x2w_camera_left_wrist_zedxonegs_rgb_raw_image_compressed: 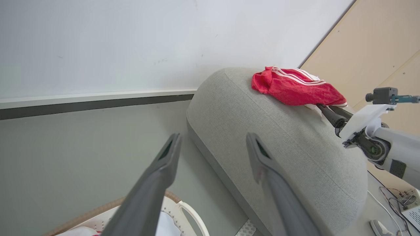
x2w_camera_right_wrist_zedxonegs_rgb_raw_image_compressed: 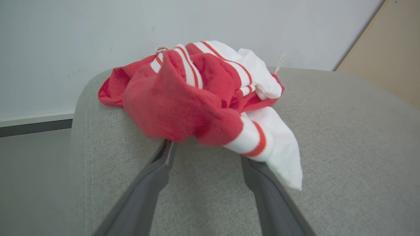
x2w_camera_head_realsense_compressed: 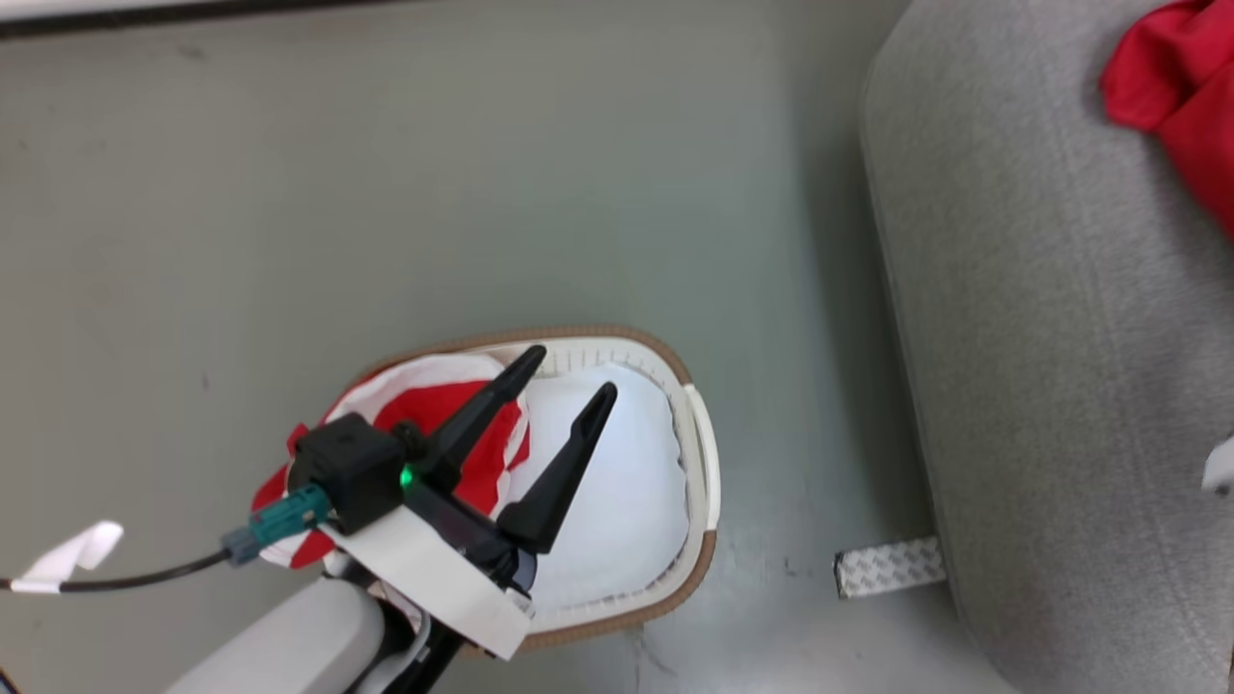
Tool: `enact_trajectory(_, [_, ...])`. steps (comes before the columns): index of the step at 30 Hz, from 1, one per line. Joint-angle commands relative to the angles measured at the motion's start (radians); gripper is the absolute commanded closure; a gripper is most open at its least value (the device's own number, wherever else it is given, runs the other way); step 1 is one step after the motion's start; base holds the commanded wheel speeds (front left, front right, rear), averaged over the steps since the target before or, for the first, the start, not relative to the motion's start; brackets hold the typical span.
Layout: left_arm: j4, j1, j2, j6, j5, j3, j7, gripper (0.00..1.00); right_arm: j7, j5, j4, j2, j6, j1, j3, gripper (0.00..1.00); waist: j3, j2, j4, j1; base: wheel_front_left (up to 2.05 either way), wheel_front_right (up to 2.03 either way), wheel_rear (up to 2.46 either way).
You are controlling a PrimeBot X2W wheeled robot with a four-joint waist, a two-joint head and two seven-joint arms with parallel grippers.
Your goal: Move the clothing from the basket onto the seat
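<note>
- Red-and-white garment [x2w_camera_right_wrist_zedxonegs_rgb_raw_image_compressed: 197, 105] is lying bunched on the seat [x2w_camera_right_wrist_zedxonegs_rgb_raw_image_compressed: 344, 147], near its rounded far edge.
- Right gripper [x2w_camera_right_wrist_zedxonegs_rgb_raw_image_compressed: 206, 152] is moving just above the seat with its fingers spread wide and gripping nothing. The garment's hem is draping over both tips.
- Left gripper [x2w_camera_head_realsense_compressed: 571, 370] is hanging over the basket [x2w_camera_head_realsense_compressed: 699, 453], fingers wide apart and empty.
- Remaining clothing [x2w_camera_head_realsense_compressed: 424, 395] is lying in the basket's left half, partly spilling over the rim, under the left gripper's wrist and left finger.
- Key relation: that clothing is sitting below and slightly left of the left fingertips. The left arm is far nearer, and the right arm is working well apart at the seat.
- Judging: the next pick is calling for the left gripper to go down and leftward.
- The basket's white right half is looking washed out, so I cannot tell cloth from bottom.
</note>
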Motion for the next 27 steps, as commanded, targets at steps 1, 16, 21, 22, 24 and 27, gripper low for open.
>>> enact_trajectory(1, [0.01,0.023,-0.006,0.001,-0.013,0.002,-0.012,0.0,-0.003,0.038,-0.024,0.003,-0.003,0.058,0.031,0.0,-0.053,0.0,-0.001,0.0001,0.0,0.0,0.0])
enact_trajectory(16, [0.133,0.221,-0.082,-0.004,-0.008,0.158,-0.032,0.0,-0.003,0.244,-0.34,0.002,-0.002,0.427,0.364,0.0,-0.274,0.0,0.044,0.0001,0.0,0.0,0.0])
enact_trajectory(21, [0.163,0.313,-0.137,-0.02,0.056,0.28,-0.033,0.0,-0.002,0.255,-0.389,0.001,-0.003,0.476,0.441,0.0,-0.337,0.0,0.072,0.0001,0.0,0.0,0.0])
enact_trajectory(22, [0.168,0.333,-0.15,-0.025,0.07,0.307,-0.033,0.0,-0.002,0.253,-0.395,0.001,-0.002,0.483,0.455,0.0,-0.349,0.0,0.077,0.0001,0.0,0.0,0.0])
enact_trajectory(24, [0.178,0.37,-0.17,-0.034,0.111,0.358,-0.033,0.0,-0.002,0.259,-0.403,0.001,-0.003,0.496,0.479,0.0,-0.37,0.0,0.088,0.0001,0.0,0.0,0.0])
enact_trajectory(27, [0.192,0.425,-0.21,-0.051,0.159,0.437,-0.033,0.0,-0.002,0.262,-0.412,0.001,-0.003,0.513,0.501,0.0,-0.397,0.0,0.104,0.0001,0.0,0.0,0.0])
